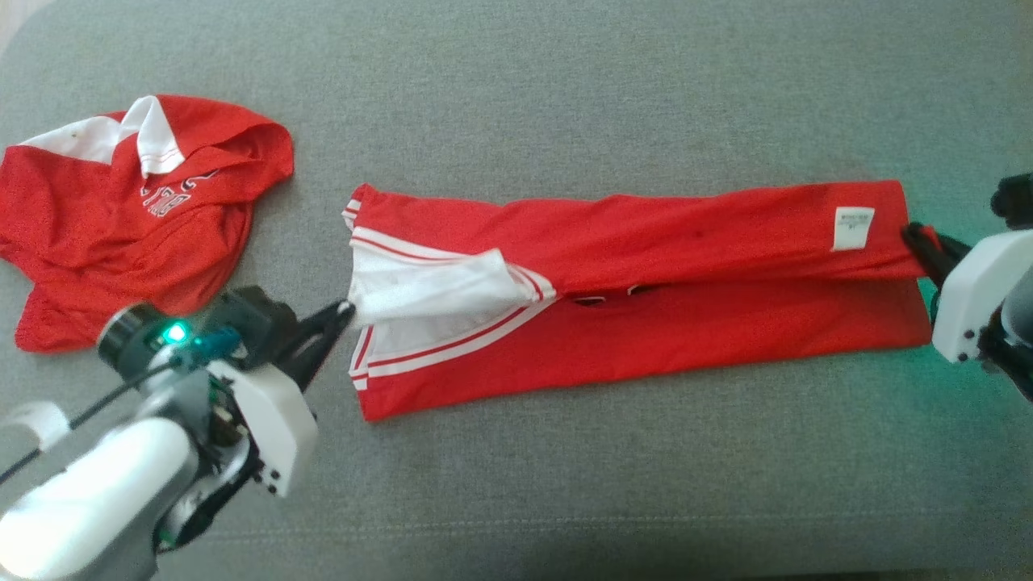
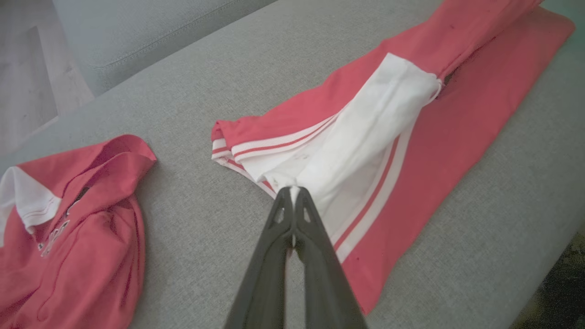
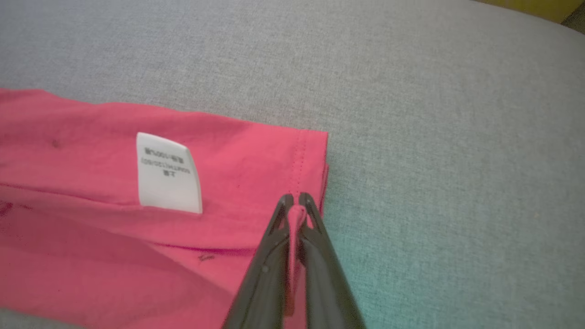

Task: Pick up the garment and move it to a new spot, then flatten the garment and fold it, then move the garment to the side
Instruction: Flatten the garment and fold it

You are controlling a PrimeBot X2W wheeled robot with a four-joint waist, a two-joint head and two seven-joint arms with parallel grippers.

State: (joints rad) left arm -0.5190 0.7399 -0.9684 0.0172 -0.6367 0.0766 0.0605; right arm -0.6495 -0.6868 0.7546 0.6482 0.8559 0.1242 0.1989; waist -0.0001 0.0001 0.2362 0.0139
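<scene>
Pinching a bit of white sleeve (image 1: 428,286) between clenched fingers, the left gripper (image 1: 343,311) grasps one end of the garment (image 1: 646,339), a red jersey with white striped trim. The garment lies stretched lengthwise on the grey cushion (image 1: 565,500). From this gripper's fingertips it runs straight away toward the right gripper (image 1: 916,236), which is clamped on the opposite end. In the left wrist view the white cloth begins right at the fingertips and spreads ahead and to their right, with the red body reaching on beyond it. The striped cuffs sit just ahead and to the left of the tips. A second red shirt (image 1: 121,234) lies crumpled well off to the left of the left gripper's fingers, apart from the garment, with bare cushion between them. In the right wrist view the right gripper's fingers are closed on the red hem, and a small fold of red cloth is squeezed between them at the garment's corner. A white label (image 1: 853,227) lies flat on the upper red layer just ahead and to the left of those fingertips. The garment is doubled along its length, one long red band lying over the other. To the right of the right gripper's fingers the cushion is plain grey.
</scene>
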